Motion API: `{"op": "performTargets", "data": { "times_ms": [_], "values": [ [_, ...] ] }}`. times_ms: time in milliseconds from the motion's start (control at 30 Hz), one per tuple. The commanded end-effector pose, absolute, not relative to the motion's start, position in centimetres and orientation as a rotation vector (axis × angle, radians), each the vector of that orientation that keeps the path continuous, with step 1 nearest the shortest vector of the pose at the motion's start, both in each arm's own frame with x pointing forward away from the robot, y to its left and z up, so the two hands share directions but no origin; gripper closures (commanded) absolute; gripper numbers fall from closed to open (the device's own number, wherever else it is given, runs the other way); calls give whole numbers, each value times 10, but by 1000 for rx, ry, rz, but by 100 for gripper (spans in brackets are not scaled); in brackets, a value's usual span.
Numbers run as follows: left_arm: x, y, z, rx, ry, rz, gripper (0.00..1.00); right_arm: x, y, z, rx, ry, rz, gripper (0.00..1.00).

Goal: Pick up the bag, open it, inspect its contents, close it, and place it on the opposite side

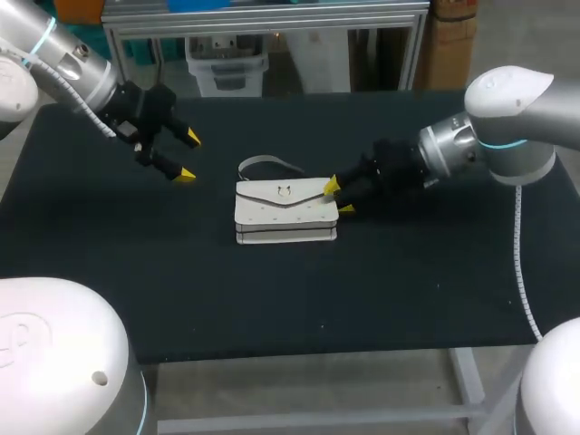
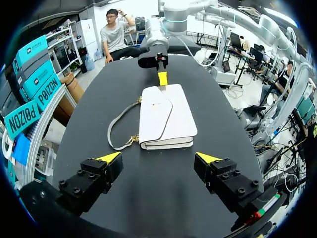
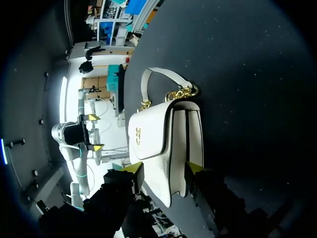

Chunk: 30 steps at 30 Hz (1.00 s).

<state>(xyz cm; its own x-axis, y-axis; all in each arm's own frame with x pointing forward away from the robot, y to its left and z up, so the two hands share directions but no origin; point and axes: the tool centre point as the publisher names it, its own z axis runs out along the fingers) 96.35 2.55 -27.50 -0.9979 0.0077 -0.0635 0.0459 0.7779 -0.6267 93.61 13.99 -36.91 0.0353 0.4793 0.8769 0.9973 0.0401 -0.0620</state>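
The white bag (image 1: 285, 210) lies flat in the middle of the black table (image 1: 408, 281), long axis from left to right, flap up, strap (image 1: 263, 163) to the far side, with the right gripper (image 1: 338, 198) clamped on its right end and the left gripper (image 1: 188, 156) spread apart, well away at the left.

You are looking at one white bag (image 1: 285, 217) on one black table (image 1: 272, 290). The bag is wearing one strap (image 1: 263, 163), two gold chain pieces (image 3: 181, 93) and one gold clasp (image 1: 285, 191). You are running two arms, the left arm (image 1: 63, 59) and the right arm (image 1: 507, 127), each carrying one gripper: the left gripper (image 1: 188, 156) and the right gripper (image 1: 338, 198).
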Motion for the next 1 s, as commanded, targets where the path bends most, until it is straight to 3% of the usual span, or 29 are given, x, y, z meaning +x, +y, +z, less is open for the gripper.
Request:
{"op": "performTargets", "data": {
  "times_ms": [33,1000],
  "values": [
    [963,25,-276,44,2905,-1029,0,925,129,-347,-1570,-1576,-852,0],
    [963,25,-276,44,2905,-1029,0,904,99,-285,-1484,-2333,-699,0]
  ]
}}
